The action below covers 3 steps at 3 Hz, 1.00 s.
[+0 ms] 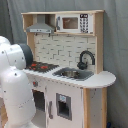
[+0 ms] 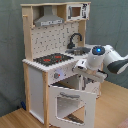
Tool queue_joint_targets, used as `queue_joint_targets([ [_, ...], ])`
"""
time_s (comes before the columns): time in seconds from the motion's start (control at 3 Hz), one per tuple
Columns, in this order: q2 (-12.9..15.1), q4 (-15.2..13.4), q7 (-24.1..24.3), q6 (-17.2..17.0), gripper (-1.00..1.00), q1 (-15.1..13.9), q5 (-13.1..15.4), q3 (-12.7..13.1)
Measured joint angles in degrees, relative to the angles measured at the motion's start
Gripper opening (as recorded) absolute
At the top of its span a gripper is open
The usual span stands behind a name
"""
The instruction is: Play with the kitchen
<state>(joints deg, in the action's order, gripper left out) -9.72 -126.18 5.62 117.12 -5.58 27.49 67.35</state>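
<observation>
Since the oven door (image 2: pixel 70 102) of the kitchen (image 2: pixel 50 60), at centre, hangs partly open at six o'clock, the gripper (image 2: pixel 80 65), finger state untellable, seems mid-opening; next, likely swinging it fully down.

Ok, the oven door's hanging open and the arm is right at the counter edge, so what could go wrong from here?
Two risks, as I judge it. The white windowed oven door hangs open just below the white robot arm, so a downward move could press on it and strain its hinge. The arm also sits close to the white and light-wood toy kitchen's counter edge; a sideways sweep might bump or shift the whole unit.
</observation>
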Motion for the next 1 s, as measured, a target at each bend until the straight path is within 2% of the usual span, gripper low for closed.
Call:
queue_joint_targets([
  [0.67, -8.9, 1.7, -0.8, -8.6, 1.0, 0.0, 1.4, 1.2],
  [1.0, -13.2, 2.9, -1.7, -13.1, 1.0, 0.0, 3.6, 1.9],
])
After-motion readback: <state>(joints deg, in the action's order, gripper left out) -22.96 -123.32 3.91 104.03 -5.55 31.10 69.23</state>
